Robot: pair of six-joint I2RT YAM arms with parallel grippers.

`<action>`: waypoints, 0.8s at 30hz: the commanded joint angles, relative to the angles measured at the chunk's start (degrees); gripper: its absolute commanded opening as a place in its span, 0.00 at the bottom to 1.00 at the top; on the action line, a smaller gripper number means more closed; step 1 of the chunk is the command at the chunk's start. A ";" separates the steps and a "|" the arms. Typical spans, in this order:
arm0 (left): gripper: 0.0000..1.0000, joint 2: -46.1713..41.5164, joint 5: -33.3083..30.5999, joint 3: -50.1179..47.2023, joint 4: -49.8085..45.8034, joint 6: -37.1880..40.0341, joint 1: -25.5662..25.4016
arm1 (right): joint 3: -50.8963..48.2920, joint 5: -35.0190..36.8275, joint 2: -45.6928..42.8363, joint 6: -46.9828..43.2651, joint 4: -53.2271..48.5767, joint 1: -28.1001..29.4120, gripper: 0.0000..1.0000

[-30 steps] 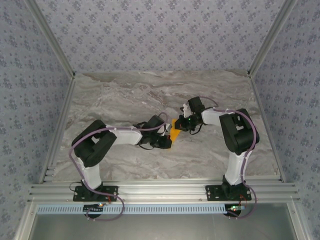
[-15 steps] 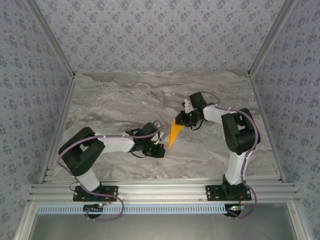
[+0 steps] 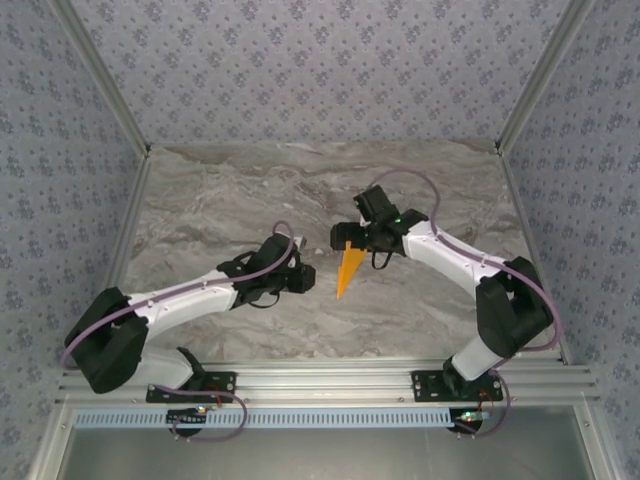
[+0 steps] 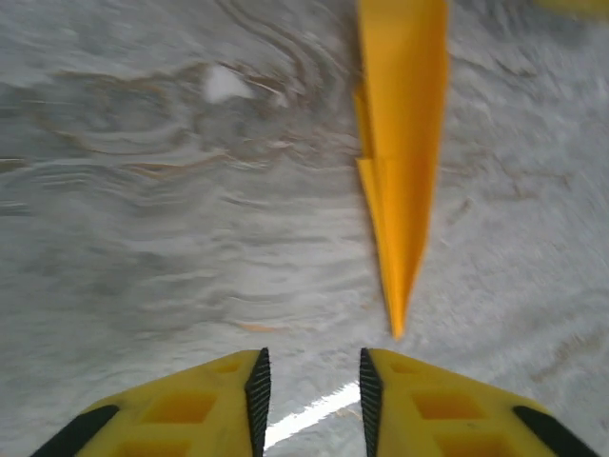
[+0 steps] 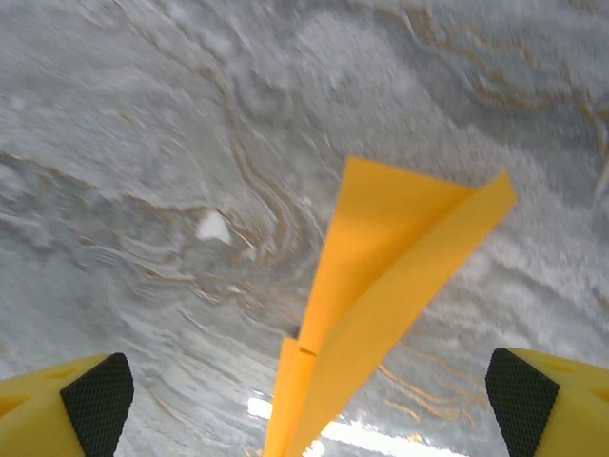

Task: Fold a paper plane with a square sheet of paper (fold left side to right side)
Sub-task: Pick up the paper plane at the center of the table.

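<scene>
Marble table (image 3: 200,200), two grippers, one orange paper plane (image 3: 346,268) lying loose near the middle.
The right gripper (image 3: 345,236) hangs over the plane's broad tail with its fingers spread wide, gripping nothing. The left gripper (image 4: 314,392) sits just short of the pointed tip, with its jaws parted narrowly and empty.

Sole obstacle on desk (image 3: 220,200): paper plane (image 3: 347,270) (image 4: 400,171) (image 5: 381,276), mid-span. Tight at both ends: left gripper (image 3: 303,278) (image 4: 311,390) just off the tip, right gripper (image 3: 345,238) (image 5: 309,405) at the wide end, jaws spread. Bare marble left, right and beyond: passable. Boxed in by frame rails (image 3: 118,255).
</scene>
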 commanded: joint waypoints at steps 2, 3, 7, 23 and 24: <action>0.43 -4.79 -8.76 -3.34 0.60 -1.56 0.61 | 1.20 12.24 4.09 6.72 -6.75 3.19 1.00; 0.45 -5.39 -9.14 -4.03 0.74 -2.05 0.63 | 1.40 12.81 4.89 7.72 -6.77 3.67 0.98; 0.48 -6.39 -9.21 -5.77 1.30 -2.80 0.67 | 1.99 11.23 8.58 10.41 -6.07 4.91 0.85; 0.48 -8.16 -9.68 -7.58 1.32 -2.73 0.72 | 3.14 9.08 2.02 9.75 -6.69 7.40 0.00; 0.48 -8.71 -10.08 -7.66 1.00 -2.73 0.69 | 3.11 7.67 0.21 8.43 -5.88 7.54 0.00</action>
